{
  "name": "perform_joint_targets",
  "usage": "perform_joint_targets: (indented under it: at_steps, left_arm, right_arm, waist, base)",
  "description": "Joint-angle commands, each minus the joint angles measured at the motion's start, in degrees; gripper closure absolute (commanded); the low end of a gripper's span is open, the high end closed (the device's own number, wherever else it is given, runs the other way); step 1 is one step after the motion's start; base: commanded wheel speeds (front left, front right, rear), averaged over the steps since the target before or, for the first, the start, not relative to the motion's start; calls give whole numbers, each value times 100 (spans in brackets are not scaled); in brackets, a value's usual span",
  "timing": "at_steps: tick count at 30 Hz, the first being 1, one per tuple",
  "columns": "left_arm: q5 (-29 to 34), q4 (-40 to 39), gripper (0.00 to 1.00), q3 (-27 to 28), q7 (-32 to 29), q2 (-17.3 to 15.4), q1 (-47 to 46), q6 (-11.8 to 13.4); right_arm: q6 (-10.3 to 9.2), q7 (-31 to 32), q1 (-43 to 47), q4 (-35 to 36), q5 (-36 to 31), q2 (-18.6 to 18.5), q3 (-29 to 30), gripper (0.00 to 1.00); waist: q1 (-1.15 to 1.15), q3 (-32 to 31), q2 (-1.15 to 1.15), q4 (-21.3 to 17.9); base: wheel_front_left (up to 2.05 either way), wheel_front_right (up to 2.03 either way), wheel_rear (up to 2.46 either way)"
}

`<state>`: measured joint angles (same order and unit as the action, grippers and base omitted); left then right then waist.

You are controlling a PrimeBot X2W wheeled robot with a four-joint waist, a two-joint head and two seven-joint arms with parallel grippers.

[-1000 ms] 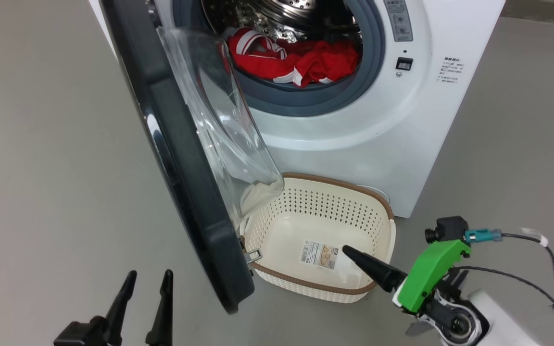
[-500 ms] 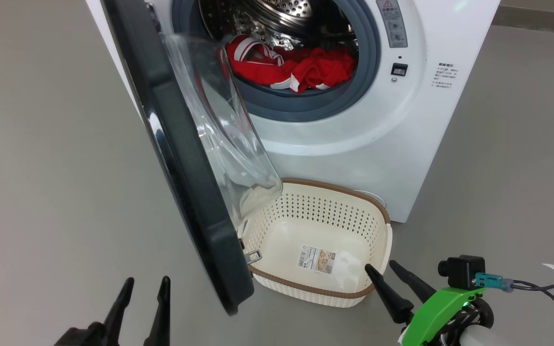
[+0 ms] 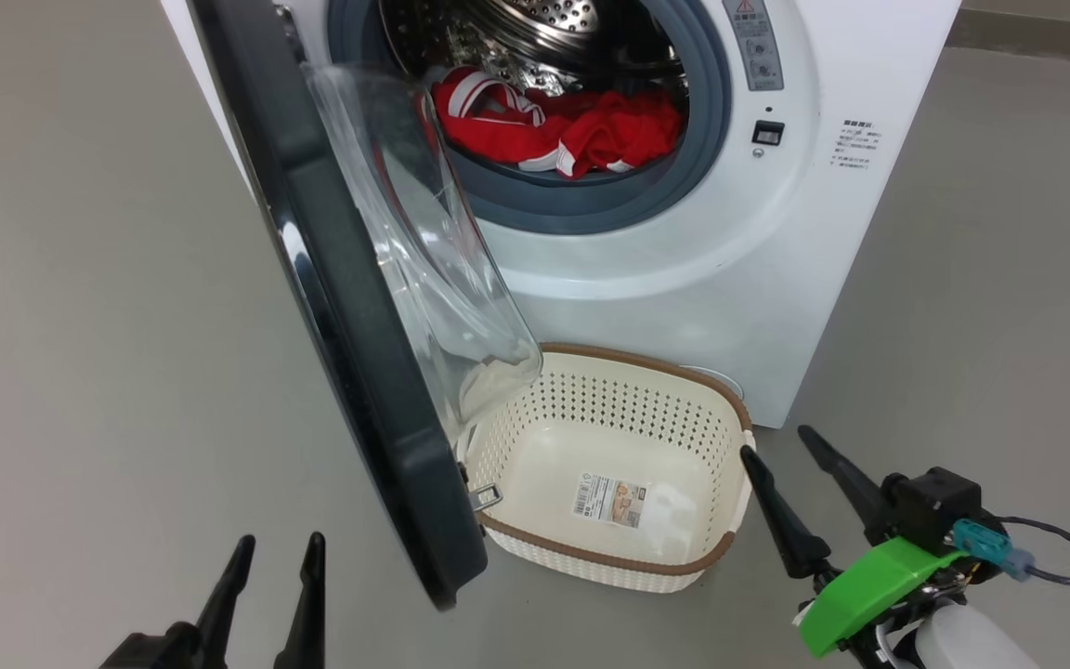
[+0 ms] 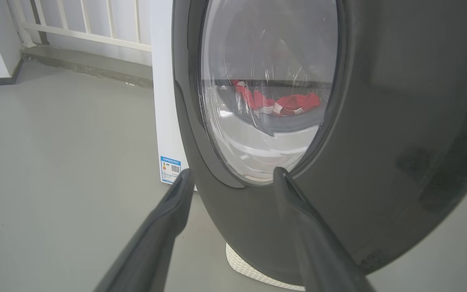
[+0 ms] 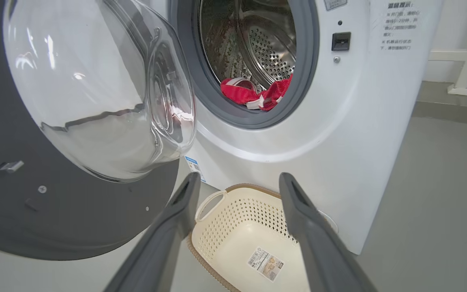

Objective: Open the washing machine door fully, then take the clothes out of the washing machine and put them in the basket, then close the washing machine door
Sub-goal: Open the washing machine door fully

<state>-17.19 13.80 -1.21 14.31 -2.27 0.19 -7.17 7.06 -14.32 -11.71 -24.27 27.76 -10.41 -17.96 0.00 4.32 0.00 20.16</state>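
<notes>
The white washing machine (image 3: 730, 279) stands ahead with its black-rimmed door (image 3: 349, 307) swung out toward me, glass bowl bulging to the right. Red clothes (image 3: 563, 125) with white stripes lie in the steel drum. The cream basket (image 3: 684, 437) sits on the floor below the opening, holding nothing but its sticker. My left gripper (image 3: 277, 550) is open at the lower left, outside the door (image 4: 379, 142). My right gripper (image 3: 781, 441) is open just right of the basket, holding nothing. In the right wrist view the basket (image 5: 237, 219) and clothes (image 5: 253, 95) lie ahead of the right gripper (image 5: 237, 178).
Grey floor (image 3: 89, 325) spreads left and right of the machine. A white railing and low ledge (image 4: 79, 36) run behind the washer. Cables (image 3: 1055, 557) trail from my right wrist.
My right gripper has swung from over the basket's front edge to the floor beside its right side, fingers now pointing forward. The head camera shifted slightly. The left gripper stays put.
</notes>
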Motion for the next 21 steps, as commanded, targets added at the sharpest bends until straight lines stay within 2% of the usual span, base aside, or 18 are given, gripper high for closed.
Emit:
perform_joint_targets:
  at_steps: [1, 8, 21]
  left_arm:
    - [12, -149, 0, 209, 69, -61, -63, -32]
    - [16, -163, 0, 189, 69, -61, -94, -32]
    - [-140, -184, 0, 252, 69, -61, -174, -32]
  right_arm:
    - [43, -67, 20, 190, -117, 30, 13, 0]
    - [43, -67, 404, 606, -1176, 363, 874, 0]
    - [43, -67, 473, 485, -1409, 485, 926, 0]
  waist:
    - [0, 3, 0, 1]
    - [0, 38, 0, 21]
    - [0, 59, 0, 36]
  base:
    - [0, 0, 0]
    - [0, 0, 0]
    - [0, 0, 0]
